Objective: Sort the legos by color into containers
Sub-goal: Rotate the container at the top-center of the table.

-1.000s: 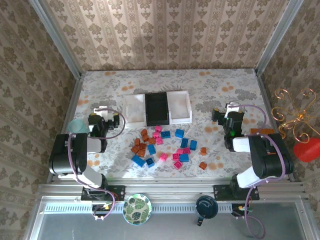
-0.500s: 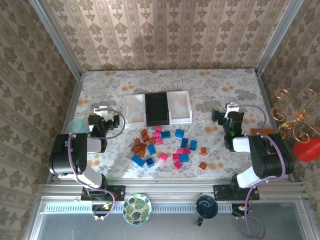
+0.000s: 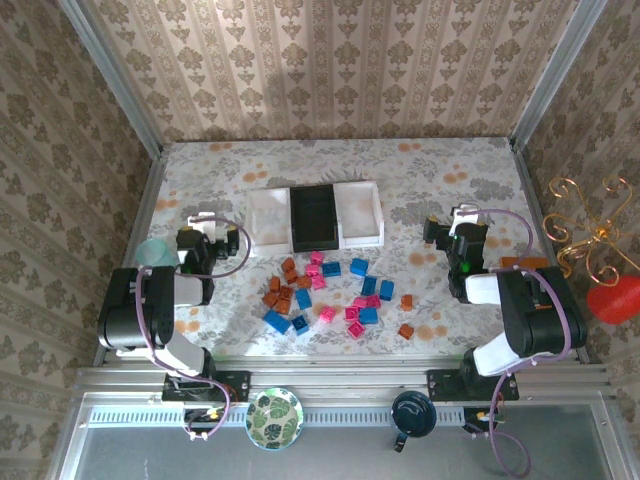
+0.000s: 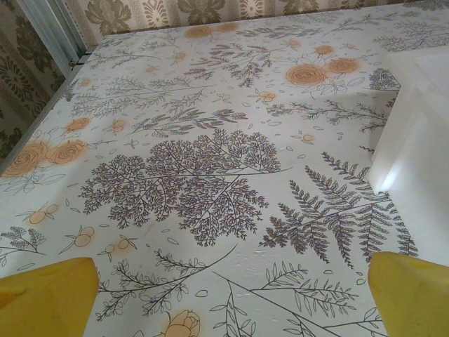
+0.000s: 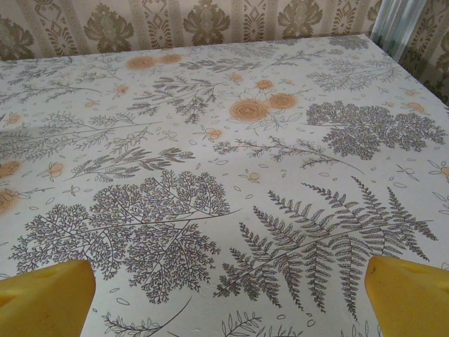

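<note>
The flowered table (image 3: 420, 170) carries the containers (image 3: 313, 222), three joined trays. The left gripper (image 3: 205, 228) rests left of the containers and the right gripper (image 3: 455, 225) right of them, both spread wide and holding nothing. The legos (image 3: 330, 290) lie scattered just in front of the containers.

white container (image 4: 421, 140): cut off, right edge | cup (image 3: 150, 251): partly hidden

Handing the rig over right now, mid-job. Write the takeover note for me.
Left claw: open, empty, over bare tablecloth beside the left white tray.
Right claw: open, empty, over bare tablecloth right of the pile.
Legos: orange-brown, pink and blue, all loose in front of the trays.
The three trays look empty.
Done: nothing sorted.
Left: all of them, one colour per tray.
</note>
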Action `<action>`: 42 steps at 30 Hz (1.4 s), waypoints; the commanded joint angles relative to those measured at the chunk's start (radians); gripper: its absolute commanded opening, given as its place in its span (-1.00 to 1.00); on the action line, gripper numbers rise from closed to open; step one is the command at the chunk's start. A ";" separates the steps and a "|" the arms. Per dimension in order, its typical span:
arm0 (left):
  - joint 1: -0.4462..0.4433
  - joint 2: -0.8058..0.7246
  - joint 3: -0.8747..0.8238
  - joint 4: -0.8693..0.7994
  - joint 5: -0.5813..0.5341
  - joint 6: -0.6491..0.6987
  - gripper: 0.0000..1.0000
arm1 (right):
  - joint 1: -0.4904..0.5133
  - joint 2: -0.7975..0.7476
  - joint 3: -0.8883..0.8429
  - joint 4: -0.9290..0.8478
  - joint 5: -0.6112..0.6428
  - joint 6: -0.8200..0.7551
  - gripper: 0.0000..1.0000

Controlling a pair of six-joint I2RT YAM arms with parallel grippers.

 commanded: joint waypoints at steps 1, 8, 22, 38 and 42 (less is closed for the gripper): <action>0.011 -0.005 0.026 -0.002 0.017 0.018 1.00 | 0.007 0.008 0.003 0.017 0.023 -0.004 1.00; -0.054 -0.126 0.001 -0.049 -0.162 0.035 1.00 | 0.012 -0.042 0.006 -0.020 0.017 -0.019 1.00; -0.071 -0.457 0.131 -0.428 -0.417 -0.466 1.00 | 0.094 -0.288 0.288 -0.835 0.352 0.551 1.00; 0.090 -0.483 0.060 -0.200 0.236 -0.948 1.00 | 0.250 0.008 0.517 -0.875 -0.201 0.447 0.88; 0.021 -0.540 0.062 -0.256 0.206 -0.919 1.00 | 0.301 0.126 0.607 -0.886 -0.157 0.480 0.67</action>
